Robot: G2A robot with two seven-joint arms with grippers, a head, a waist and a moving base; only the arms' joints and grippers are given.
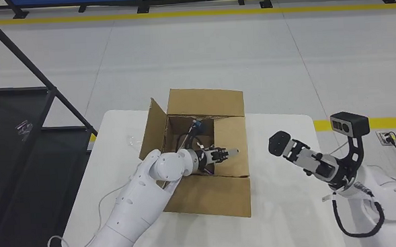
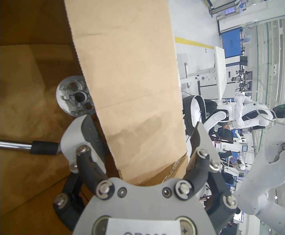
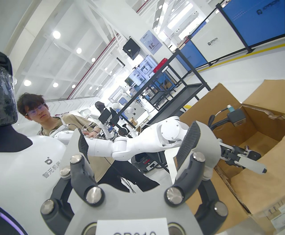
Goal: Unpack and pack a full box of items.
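Brown corrugated cardboard box [image 1: 215,195] stands on the white table [image 1: 290,209] with its flaps raised. In the top view the left gripper [image 1: 220,153] hangs over the box's mouth, at the side flap [image 1: 231,136]. The right gripper [image 1: 280,145] sits outside the box, well apart from it. In the left wrist view the left gripper [image 2: 142,124] is spread wide and holds nothing, with one finger inside the box and one outside, astride the side flap [image 2: 133,66]. A perforated metal disc [image 2: 73,99] is upright near the flap's edge, just beside the inner finger. A chrome rod [image 2: 14,145] stands upright in the box, its black-sleeved end toward that finger. Judgement: the step is either folding this flap outward or reaching for an item. Either way the flap should be cleared first, because closing now would pinch cardboard. In the right wrist view the right gripper [image 3: 137,131] is parted and empty, with the box [image 3: 233,184] at the right of the frame. The left gripper [image 3: 245,159] hangs above the box's interior.
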